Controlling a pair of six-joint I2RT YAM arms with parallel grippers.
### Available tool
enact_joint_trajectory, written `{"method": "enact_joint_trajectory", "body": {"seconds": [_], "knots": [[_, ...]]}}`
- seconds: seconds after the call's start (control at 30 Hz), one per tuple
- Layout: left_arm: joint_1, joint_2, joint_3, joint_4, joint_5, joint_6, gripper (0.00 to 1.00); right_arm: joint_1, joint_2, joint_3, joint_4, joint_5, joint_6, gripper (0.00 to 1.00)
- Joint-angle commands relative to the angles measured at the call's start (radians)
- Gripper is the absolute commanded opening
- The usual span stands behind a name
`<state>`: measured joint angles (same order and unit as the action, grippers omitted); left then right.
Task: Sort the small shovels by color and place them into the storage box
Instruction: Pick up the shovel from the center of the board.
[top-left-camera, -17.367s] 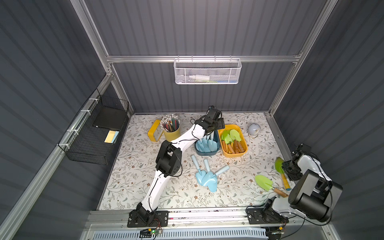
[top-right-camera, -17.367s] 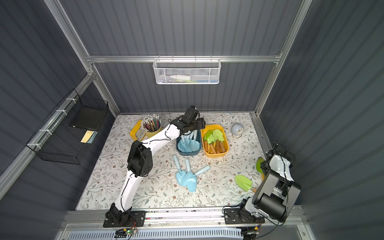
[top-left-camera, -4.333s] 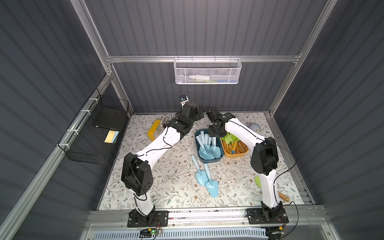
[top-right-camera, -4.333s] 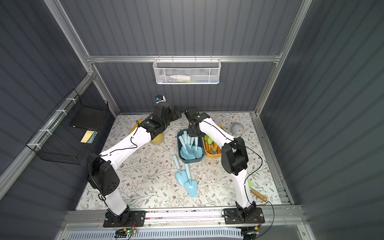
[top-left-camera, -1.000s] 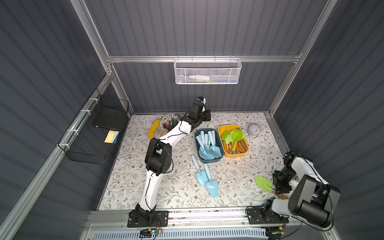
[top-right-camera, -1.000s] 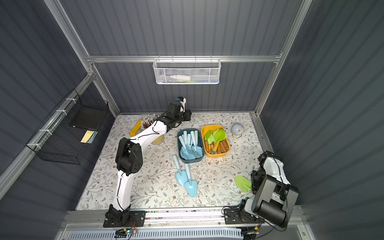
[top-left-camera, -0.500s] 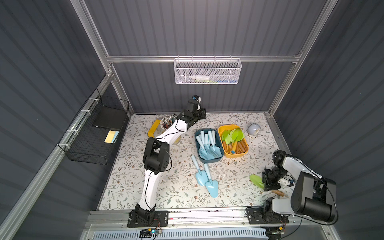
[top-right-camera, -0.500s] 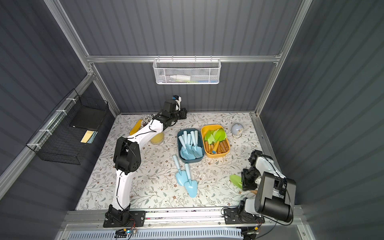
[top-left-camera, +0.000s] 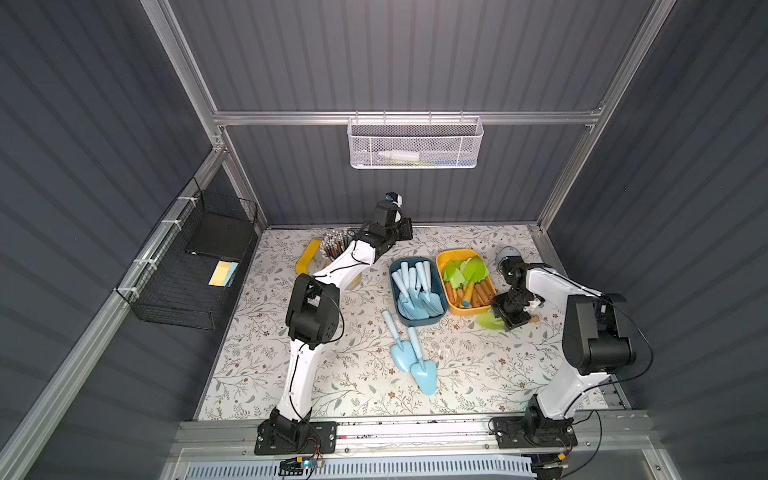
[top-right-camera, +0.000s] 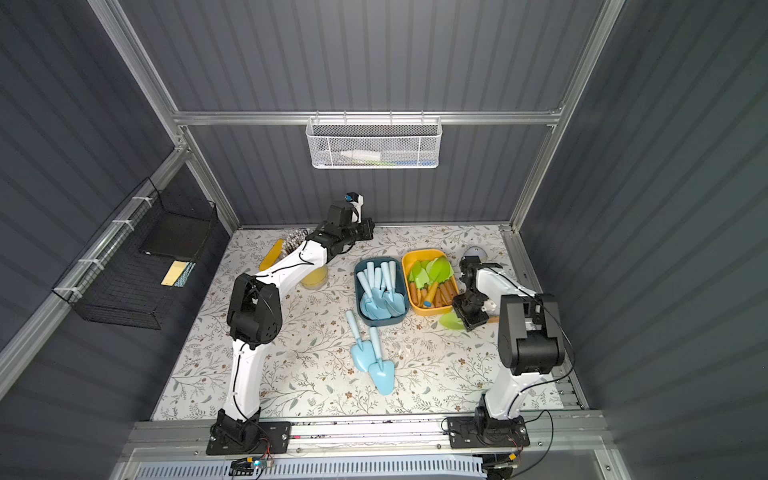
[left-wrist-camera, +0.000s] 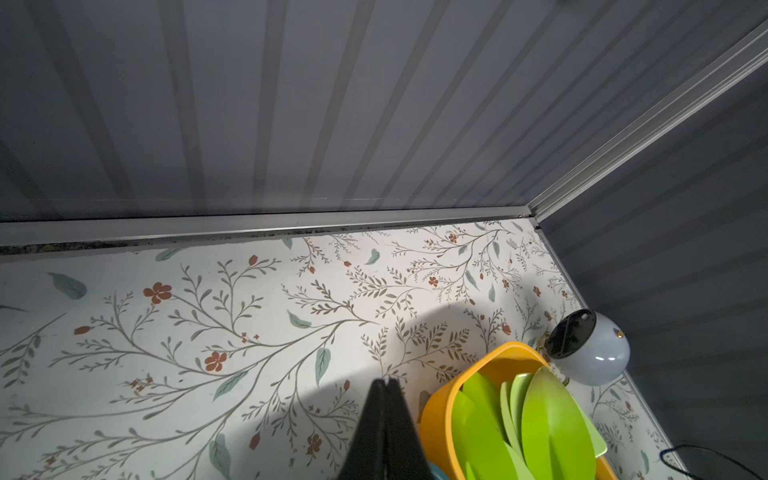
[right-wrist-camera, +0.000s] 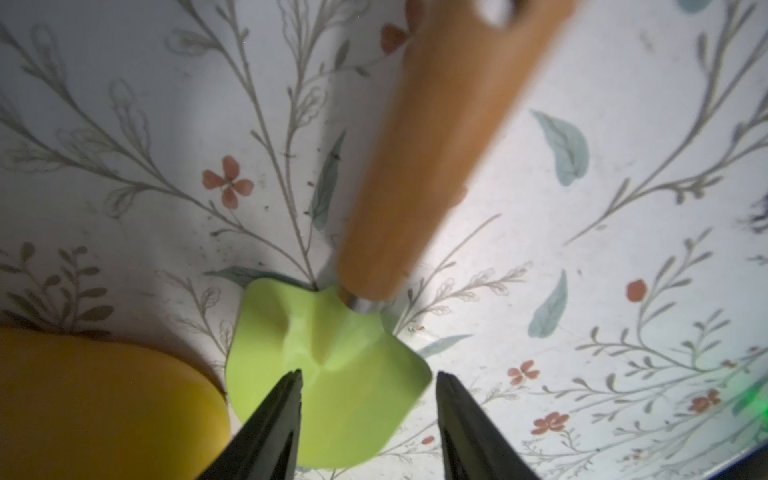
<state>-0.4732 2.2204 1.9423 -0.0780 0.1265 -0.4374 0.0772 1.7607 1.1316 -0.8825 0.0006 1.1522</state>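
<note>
Right claw (right-wrist-camera: 368, 374) stood half-open astride green shovel (right-wrist-camera: 324, 345), just beside yellow bin (right-wrist-camera: 104, 395) near tabletop's (right-wrist-camera: 623, 124) right edge; I couldn't tell if it gripped. Curved blade might slip, or snag bin's rim.
</note>
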Motion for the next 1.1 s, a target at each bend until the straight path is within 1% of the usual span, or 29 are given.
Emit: {"method": "enact_joint_trajectory", "body": {"seconds": [0.0, 0.13, 0.27, 0.43, 0.53, 0.63, 0.73, 0.93, 1.07], "knots": [[-0.002, -0.024, -0.006, 0.009, -0.004, 0.022, 0.10, -0.005, -0.002, -0.012, -0.041, 0.013, -0.056, 0.58], [-0.001, -0.023, -0.003, 0.009, -0.003, 0.020, 0.12, -0.013, -0.012, 0.007, -0.038, 0.016, -0.073, 0.59], [-0.002, -0.019, 0.005, 0.009, -0.008, 0.010, 0.12, -0.025, 0.005, 0.074, -0.049, 0.028, -0.113, 0.59], [-0.002, -0.011, 0.020, 0.018, -0.015, -0.014, 0.12, -0.034, 0.023, 0.187, -0.102, 0.079, -0.167, 0.60], [-0.002, -0.013, 0.011, 0.021, -0.015, -0.022, 0.12, -0.049, 0.027, 0.246, -0.101, 0.122, -0.194, 0.60], [-0.004, -0.011, 0.000, 0.022, -0.018, -0.031, 0.12, -0.071, 0.063, 0.288, -0.061, 0.091, -0.224, 0.58], [-0.005, -0.011, -0.006, 0.021, -0.015, -0.041, 0.12, -0.087, 0.129, 0.324, -0.034, 0.067, -0.248, 0.56], [-0.010, -0.031, -0.027, 0.017, -0.037, -0.058, 0.11, -0.110, 0.222, 0.318, 0.075, 0.089, -0.288, 0.52], [-0.017, -0.039, -0.024, 0.010, -0.058, -0.063, 0.11, -0.115, 0.193, 0.229, 0.099, 0.107, -0.308, 0.52]]}}
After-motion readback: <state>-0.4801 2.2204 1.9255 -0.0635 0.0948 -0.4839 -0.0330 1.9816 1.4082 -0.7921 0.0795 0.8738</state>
